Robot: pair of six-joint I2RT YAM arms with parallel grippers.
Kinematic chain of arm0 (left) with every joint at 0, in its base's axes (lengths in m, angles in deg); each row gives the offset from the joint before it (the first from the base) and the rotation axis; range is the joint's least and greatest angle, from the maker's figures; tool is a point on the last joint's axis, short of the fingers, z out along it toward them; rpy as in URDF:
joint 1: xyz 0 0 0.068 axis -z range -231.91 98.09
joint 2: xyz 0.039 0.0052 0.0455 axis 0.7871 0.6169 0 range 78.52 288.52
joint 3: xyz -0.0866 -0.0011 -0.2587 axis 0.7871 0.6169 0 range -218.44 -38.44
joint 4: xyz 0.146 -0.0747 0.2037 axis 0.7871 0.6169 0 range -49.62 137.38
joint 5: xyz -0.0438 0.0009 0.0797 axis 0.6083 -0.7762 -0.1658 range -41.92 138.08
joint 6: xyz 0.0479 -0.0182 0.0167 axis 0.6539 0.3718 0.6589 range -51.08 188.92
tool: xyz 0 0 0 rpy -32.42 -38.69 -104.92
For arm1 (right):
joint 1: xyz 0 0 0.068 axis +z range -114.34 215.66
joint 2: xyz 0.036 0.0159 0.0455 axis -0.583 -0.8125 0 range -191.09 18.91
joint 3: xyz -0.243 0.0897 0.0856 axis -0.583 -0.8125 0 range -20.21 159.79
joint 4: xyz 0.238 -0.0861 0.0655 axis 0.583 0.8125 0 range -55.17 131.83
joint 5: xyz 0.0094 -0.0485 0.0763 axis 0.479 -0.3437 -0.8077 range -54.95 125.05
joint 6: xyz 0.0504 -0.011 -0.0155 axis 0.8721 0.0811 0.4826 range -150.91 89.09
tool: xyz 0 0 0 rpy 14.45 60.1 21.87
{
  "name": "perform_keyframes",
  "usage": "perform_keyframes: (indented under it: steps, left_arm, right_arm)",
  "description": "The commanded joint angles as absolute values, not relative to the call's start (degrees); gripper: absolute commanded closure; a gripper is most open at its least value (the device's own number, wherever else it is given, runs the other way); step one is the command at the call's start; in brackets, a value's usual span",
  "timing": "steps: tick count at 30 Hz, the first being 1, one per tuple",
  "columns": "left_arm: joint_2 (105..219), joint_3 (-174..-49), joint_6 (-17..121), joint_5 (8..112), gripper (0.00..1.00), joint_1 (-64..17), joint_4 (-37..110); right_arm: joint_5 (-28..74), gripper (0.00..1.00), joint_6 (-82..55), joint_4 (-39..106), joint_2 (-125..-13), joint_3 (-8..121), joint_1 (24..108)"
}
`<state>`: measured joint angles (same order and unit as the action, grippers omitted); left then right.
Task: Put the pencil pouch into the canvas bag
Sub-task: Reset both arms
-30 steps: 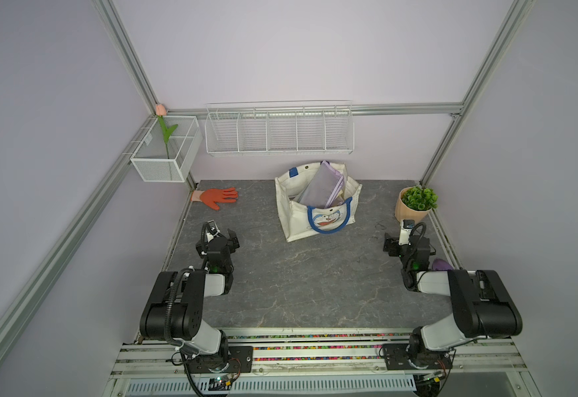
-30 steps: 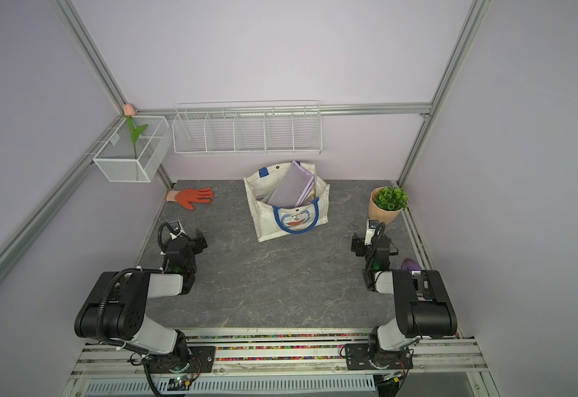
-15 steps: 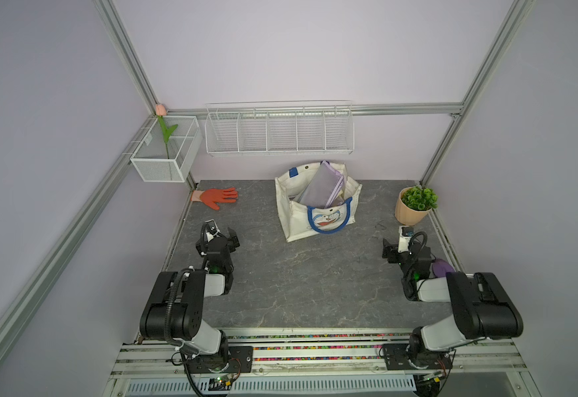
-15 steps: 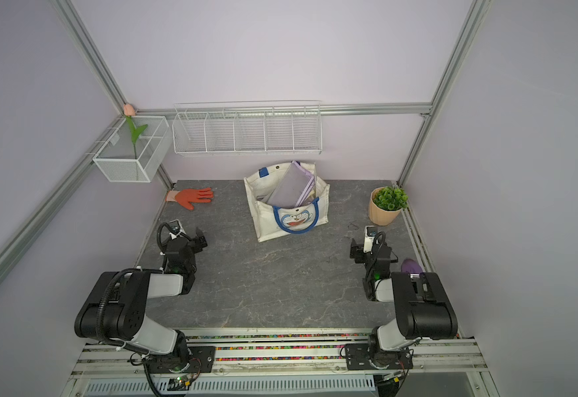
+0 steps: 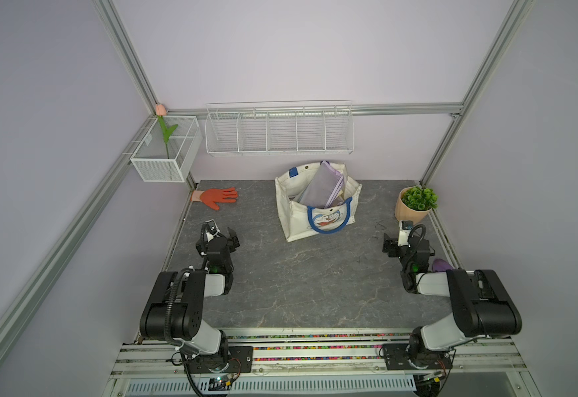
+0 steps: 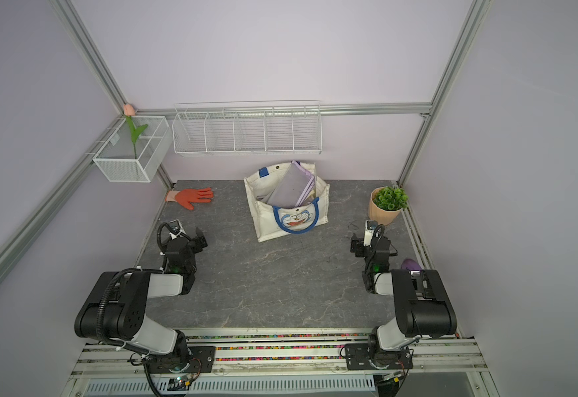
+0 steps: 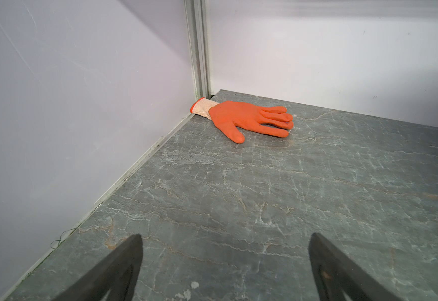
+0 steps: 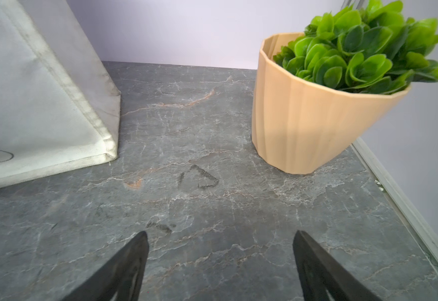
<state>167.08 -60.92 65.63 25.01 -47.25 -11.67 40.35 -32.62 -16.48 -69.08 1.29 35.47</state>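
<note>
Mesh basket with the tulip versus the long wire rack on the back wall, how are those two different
The mesh basket is short and boxy, made of fine mesh; the wire rack is long, made of spaced wires and split into a row of compartments. The mesh basket hangs on the left side, the wire rack along the back. The mesh basket holds a tulip; nothing shows in the wire rack. Both are white and hang above the table.
</note>
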Motion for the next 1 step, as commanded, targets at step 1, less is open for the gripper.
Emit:
perform_keyframes:
  steps: [1]
  left_arm:
    - [167.7,-60.3,66.1,25.4,0.01,-47.0,-13.1]
  right_arm:
    - [40.1,0.12,-33.1,-16.2,-68.9,1.3,35.7]
